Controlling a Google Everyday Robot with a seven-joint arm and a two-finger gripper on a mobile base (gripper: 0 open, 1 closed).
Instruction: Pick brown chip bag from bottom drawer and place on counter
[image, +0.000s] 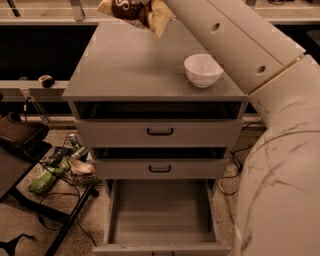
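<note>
The brown chip bag (131, 11), dark brown with tan ends, hangs in the air at the top edge of the view, above the back of the counter (130, 65). My gripper (152, 9) is at the end of the big white arm (235, 45), mostly hidden behind the bag, and is opening. The bottom drawer (160, 212) is pulled open below, and its grey floor is bare.
A white bowl (203, 70) stands on the counter's right side. The two upper drawers (160, 131) with black handles are slightly open. A dark side table (15, 155) and floor clutter with a green bag (42, 182) lie at the left.
</note>
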